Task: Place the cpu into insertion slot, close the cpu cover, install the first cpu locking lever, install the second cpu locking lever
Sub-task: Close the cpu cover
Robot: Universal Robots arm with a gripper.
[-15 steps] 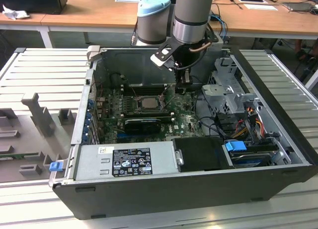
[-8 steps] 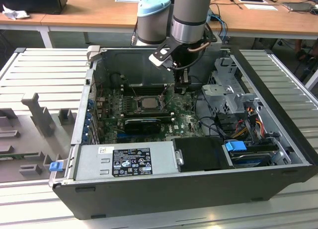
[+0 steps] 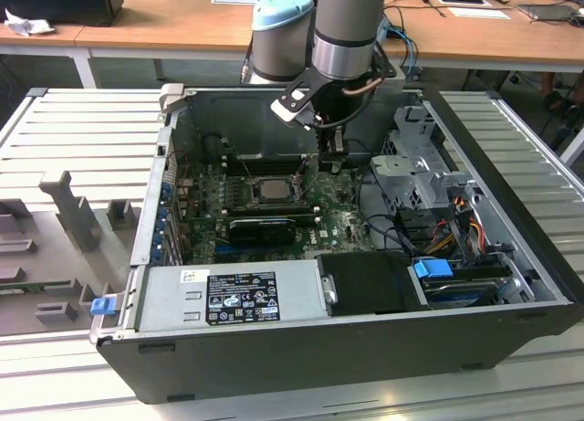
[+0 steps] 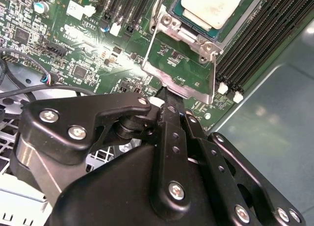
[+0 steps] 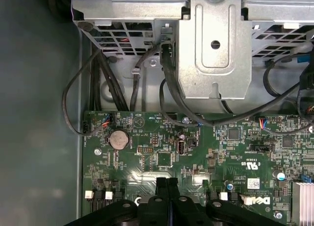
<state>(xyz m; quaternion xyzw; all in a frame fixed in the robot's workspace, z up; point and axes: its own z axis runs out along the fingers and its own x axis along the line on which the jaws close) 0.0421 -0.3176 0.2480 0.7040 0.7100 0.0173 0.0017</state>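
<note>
Silvery-beige and square, the cpu [image 4: 212, 4] lies flat in the insertion slot [image 3: 239, 193]; beside that slot we see the windowed metal cpu cover [image 4: 180, 87] touching the gripper [image 4: 167, 94], fingers closed.

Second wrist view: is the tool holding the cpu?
No, the cpu lies flat on the green motherboard, apart from the tool.

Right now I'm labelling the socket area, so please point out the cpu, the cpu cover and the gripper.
cpu [image 4: 213, 8]: second wrist view, on its pale metal face.
cpu cover [image 4: 189, 86]: second wrist view, on the frame's silvery end bar.
gripper [image 5: 167, 181]: first wrist view, between its black fingertips.
</note>
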